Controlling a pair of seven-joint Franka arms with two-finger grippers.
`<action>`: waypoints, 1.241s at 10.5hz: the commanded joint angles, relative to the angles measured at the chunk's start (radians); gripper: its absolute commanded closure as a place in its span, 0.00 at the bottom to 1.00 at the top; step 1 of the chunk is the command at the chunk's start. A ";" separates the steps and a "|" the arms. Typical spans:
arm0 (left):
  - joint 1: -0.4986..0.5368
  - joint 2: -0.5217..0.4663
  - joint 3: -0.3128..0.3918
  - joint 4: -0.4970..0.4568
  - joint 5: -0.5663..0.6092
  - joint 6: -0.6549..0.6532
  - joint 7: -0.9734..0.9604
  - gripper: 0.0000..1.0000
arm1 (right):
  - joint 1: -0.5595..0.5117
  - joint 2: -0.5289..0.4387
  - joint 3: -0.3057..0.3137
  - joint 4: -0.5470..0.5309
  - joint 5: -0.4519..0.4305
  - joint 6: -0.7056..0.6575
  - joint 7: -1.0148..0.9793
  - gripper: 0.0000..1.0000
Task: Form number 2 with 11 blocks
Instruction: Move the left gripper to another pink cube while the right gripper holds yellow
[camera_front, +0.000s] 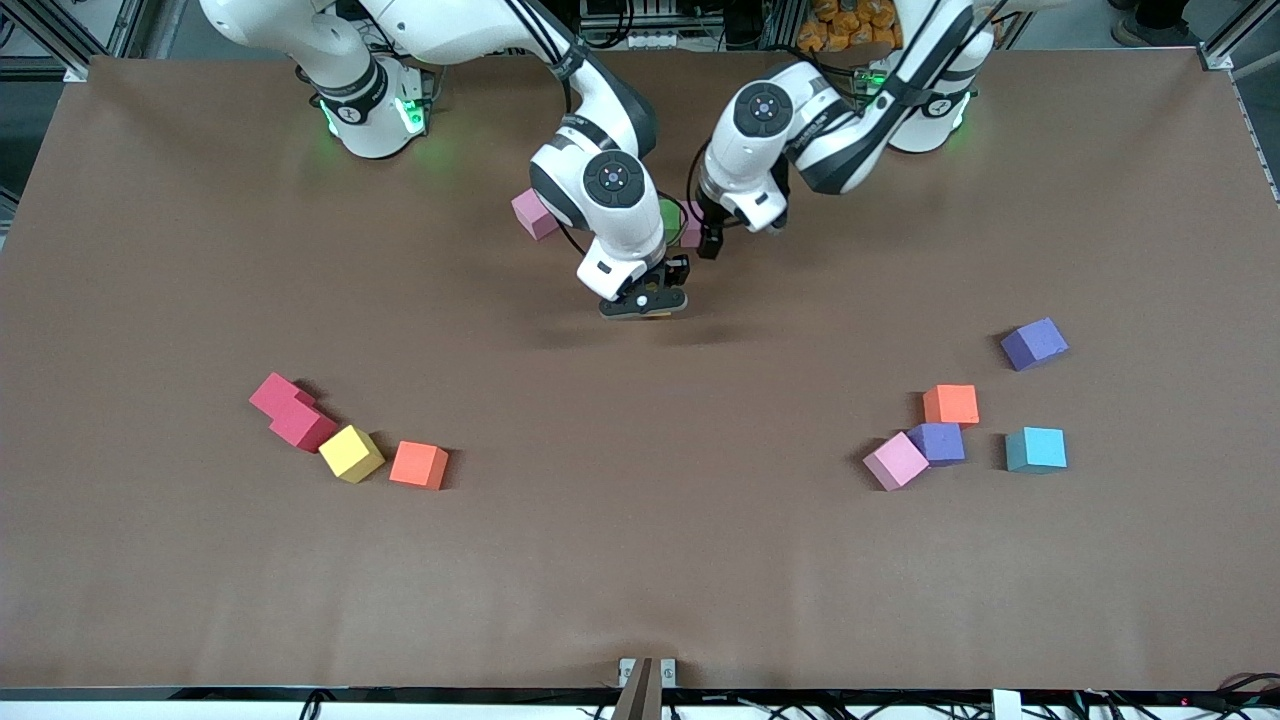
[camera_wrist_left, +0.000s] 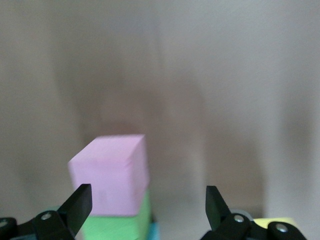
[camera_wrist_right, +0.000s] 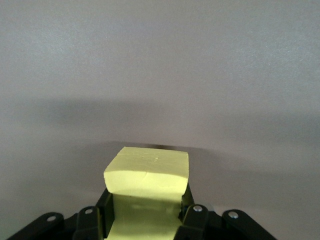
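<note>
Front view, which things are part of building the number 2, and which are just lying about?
Part of the job: yellow block shut in the right gripper; pink block and green block below the open left gripper; another pink block; nine loose blocks nearer the camera.
Lying about: metal bracket nearest the camera; orange clutter near the left arm's base.

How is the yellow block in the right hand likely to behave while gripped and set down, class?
The yellow block probably gives a little: its top edge looks creased where the right hand is shut on it. It seems light, being matte foam. With flat faces, it should sit without rolling.
</note>
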 joint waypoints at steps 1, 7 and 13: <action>0.143 -0.011 -0.004 0.077 0.039 -0.139 0.211 0.00 | 0.015 0.009 -0.004 0.003 0.007 0.015 0.026 0.63; 0.427 0.104 0.026 0.282 0.072 -0.253 0.708 0.00 | 0.101 0.063 -0.006 0.071 0.009 0.020 0.101 0.65; 0.430 0.218 0.138 0.405 0.309 -0.254 0.738 0.00 | 0.157 0.129 -0.007 0.124 0.001 0.027 0.164 0.66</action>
